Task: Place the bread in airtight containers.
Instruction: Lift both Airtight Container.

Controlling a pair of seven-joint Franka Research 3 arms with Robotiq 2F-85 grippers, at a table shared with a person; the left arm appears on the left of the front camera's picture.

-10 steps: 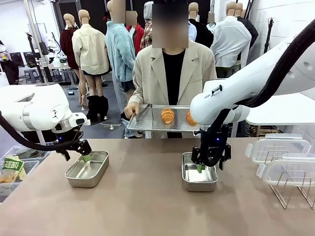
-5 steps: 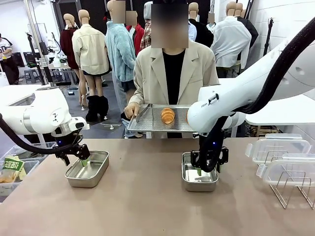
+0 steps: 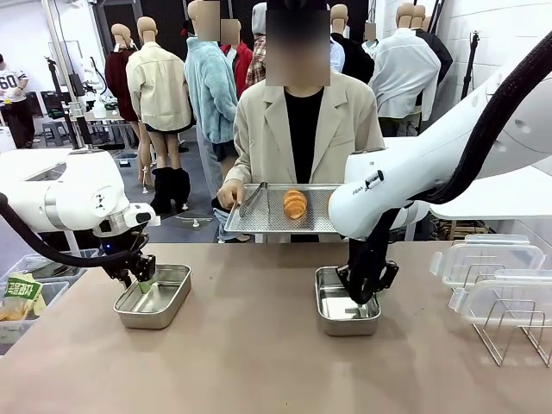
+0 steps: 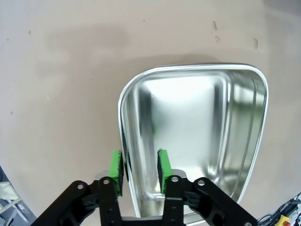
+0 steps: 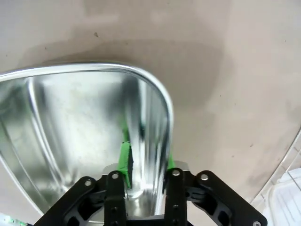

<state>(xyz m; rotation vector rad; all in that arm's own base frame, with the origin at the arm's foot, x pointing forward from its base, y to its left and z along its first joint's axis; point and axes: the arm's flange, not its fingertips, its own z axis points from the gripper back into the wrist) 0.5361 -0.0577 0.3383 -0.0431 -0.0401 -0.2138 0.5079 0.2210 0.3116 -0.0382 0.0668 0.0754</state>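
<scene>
Two airtight containers, lidless steel boxes, lie on the table. My left gripper (image 3: 138, 278) straddles the near-left wall of the left container (image 3: 159, 297). One green pad (image 4: 116, 165) is outside its rim (image 4: 123, 141) and the other pad (image 4: 163, 165) is inside, and I cannot tell if they press the wall. My right gripper (image 3: 360, 293) is clamped on the right wall of the right container (image 3: 336, 310), with that wall (image 5: 155, 141) between its pads (image 5: 124, 157). Two pieces of bread (image 3: 295, 203), croissants, lie on the tray (image 3: 259, 220) that the person holds.
Tongs (image 3: 250, 203) lie on the tray's left part. Clear plastic lids (image 3: 483, 259) and a wire rack (image 3: 509, 319) stand at the table's right. A bin with a green packet (image 3: 21, 297) sits past the left edge. Bare tabletop lies between and in front of the boxes.
Both grippers have lowered onto their box walls and narrowed their jaws. The right box has shifted slightly left. The right arm now covers the second croissant.
</scene>
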